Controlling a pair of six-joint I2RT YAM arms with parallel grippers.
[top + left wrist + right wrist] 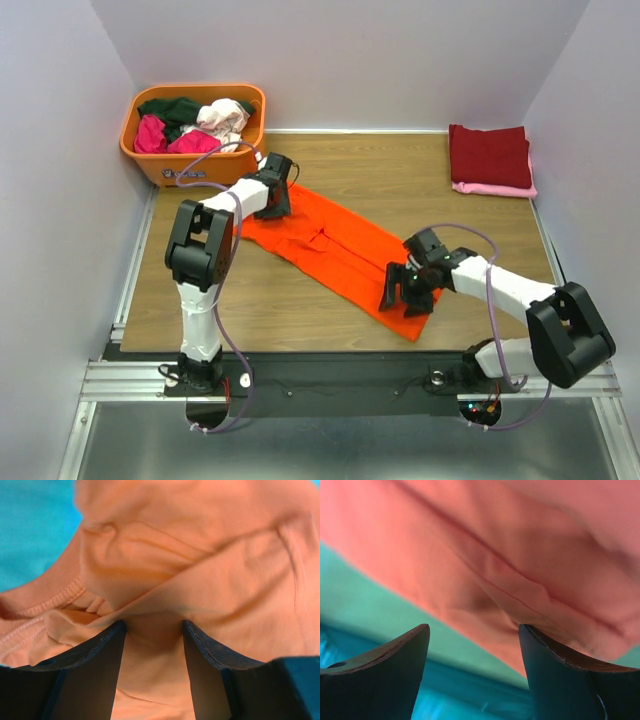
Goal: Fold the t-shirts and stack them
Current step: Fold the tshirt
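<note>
- Well to the right of the orange tub (160, 165), about level with it, two shirts are already folded and stacked: a dark red t-shirt (490, 155) lying on a pink t-shirt (495, 188).
- Inside the tub, at least three are untouched and crumpled: a dark green t-shirt (175, 108), a magenta t-shirt (152, 135) and a whitish-pink t-shirt (225, 118).
- From just in front and right of the tub, the orange t-shirt (330, 250) runs away from it as a long narrow band on the table (400, 170). It looks folded lengthwise but not yet crosswise, so this shirt is mid-fold and the task is, by my reckoning, less than half done.
- Left claw (152, 630): at the band's end nearest the tub, low on the cloth by the ribbed collar. Its jaws are spread, with orange cloth in the gap and beyond the tips; I see no pinch.
- Right claw (475, 635): at the band's end farthest from the tub. Its jaws are spread wide and hold nothing; the hem lies just beyond the tips, and one tip seems to touch the cloth.
</note>
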